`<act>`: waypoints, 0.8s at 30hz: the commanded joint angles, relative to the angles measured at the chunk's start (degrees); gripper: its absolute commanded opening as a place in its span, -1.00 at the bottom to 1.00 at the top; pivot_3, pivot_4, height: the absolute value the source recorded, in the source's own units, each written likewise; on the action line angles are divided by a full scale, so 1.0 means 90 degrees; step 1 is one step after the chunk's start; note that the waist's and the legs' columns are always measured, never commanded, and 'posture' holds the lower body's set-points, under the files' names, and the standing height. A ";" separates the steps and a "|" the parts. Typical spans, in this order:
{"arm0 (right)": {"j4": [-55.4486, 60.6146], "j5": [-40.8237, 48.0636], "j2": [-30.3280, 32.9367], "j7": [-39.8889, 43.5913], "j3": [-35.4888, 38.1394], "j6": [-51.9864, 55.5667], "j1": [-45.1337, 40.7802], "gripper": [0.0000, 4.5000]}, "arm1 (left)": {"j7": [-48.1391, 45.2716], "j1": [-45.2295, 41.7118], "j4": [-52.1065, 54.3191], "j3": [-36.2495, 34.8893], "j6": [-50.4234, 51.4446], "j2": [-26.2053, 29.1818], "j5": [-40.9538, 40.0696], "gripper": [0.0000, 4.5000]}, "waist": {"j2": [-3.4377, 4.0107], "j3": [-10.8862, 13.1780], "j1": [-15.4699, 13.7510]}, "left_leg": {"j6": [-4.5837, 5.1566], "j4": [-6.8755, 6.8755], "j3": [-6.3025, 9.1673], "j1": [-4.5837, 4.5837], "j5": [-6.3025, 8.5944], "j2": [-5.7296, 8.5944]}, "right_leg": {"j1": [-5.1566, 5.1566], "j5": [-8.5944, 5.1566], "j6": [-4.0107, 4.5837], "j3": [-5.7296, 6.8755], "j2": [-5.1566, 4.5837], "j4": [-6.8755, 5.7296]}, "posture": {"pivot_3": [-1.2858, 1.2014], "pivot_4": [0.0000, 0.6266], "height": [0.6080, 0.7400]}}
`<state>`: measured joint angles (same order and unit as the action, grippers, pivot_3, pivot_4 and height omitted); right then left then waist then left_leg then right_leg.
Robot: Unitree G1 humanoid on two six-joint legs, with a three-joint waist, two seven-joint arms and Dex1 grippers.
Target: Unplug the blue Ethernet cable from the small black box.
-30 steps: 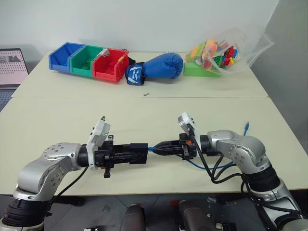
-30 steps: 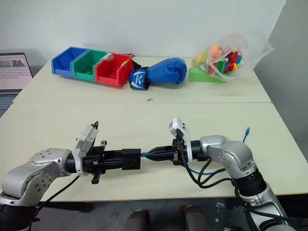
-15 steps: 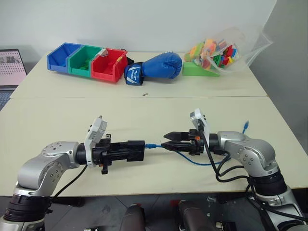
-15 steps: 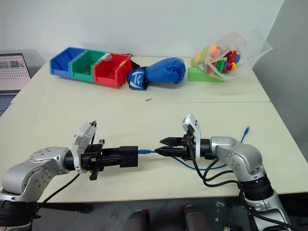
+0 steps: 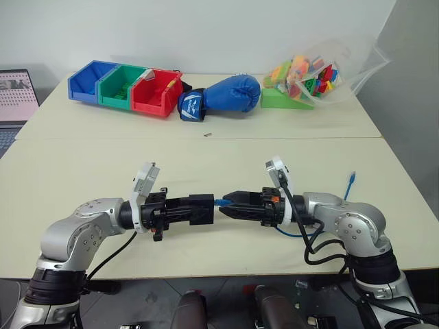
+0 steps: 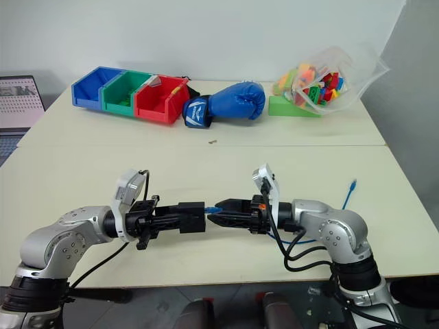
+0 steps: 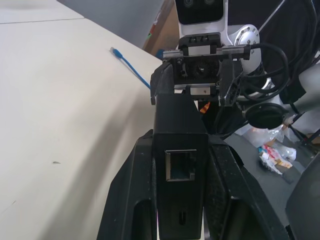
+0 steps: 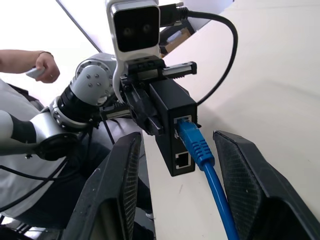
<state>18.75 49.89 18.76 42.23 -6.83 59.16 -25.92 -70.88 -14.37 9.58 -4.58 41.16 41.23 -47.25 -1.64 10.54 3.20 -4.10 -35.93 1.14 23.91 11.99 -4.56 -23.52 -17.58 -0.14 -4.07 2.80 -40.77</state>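
The left gripper [image 5: 195, 210] is clamped on the small black box [image 8: 172, 118], holding it level above the near edge of the table [image 5: 82, 171] with its port face turned to the right. That presents the socket squarely to the other arm and braces the box against a pull, which looks like the reason for the grip.

The right gripper [image 6: 218, 210] points left at the box, its jaws apart and holding nothing. The blue Ethernet cable [image 8: 207, 172] runs between them: its plug is still seated in the box's upper port, with a second, empty port just below. Neither finger [image 8: 117, 200] touches the plug; each stands to one side of it. From there the cord runs back to the right under the arm, and its free end [image 5: 350, 180] lies on the table, well right of the grippers.

The unplugging is not yet done; the jaws likely need to close on the plug.
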 commanded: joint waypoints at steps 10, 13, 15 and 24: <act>0.0075 0.0034 0.0022 0.0035 -0.0052 -0.0096 -0.0170 0.08 | -0.0017 -0.0066 0.0230 -0.0022 0.0099 -0.0033 -0.0106 -0.65 | 0.0000 0.0000 0.0001 | 0.0000 0.0000 0.0001 0.0000 0.0000 0.0000 | 0.0000 0.0000 0.0000 -0.0001 0.0000 0.0000 | 0.03 -0.52 1.00; 0.0060 -0.0024 0.0046 0.0069 -0.0118 -0.0130 -0.0195 0.08 | -0.0014 -0.0068 0.0232 -0.0021 0.0095 -0.0043 -0.0102 -0.65 | 0.0000 0.0000 0.0002 | 0.0000 0.0000 0.0001 0.0000 0.0000 0.0000 | 0.0000 0.0000 0.0000 -0.0001 0.0000 0.0000 | 0.03 -0.52 1.00; 0.0055 -0.0088 0.0065 0.0096 -0.0178 -0.0170 -0.0209 0.08 | -0.0018 -0.0070 0.0233 -0.0020 0.0091 -0.0047 -0.0101 -0.65 | 0.0000 0.0000 0.0002 | 0.0000 0.0000 0.0001 0.0000 0.0000 0.0000 | 0.0000 0.0000 0.0000 -0.0001 0.0000 0.0000 | 0.03 -0.52 1.00; 0.0015 -0.0119 0.0075 0.0156 -0.0208 -0.0211 -0.0249 -0.42 | -0.0073 -0.0032 0.0243 0.0006 0.0045 -0.0040 -0.0062 -0.65 | 0.0000 0.0000 0.0002 | 0.0000 0.0000 0.0001 0.0000 0.0000 0.0000 | 0.0000 0.0000 0.0000 -0.0001 0.0000 0.0000 | 0.03 -0.52 1.00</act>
<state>17.64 48.22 19.41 42.53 -9.19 58.07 -27.19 -71.02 -14.34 10.29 -4.40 42.06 41.06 -47.25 -1.64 10.54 3.22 -4.10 -35.93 1.15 23.92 11.99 -4.56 -23.52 -17.58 -0.14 -4.08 2.80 -40.76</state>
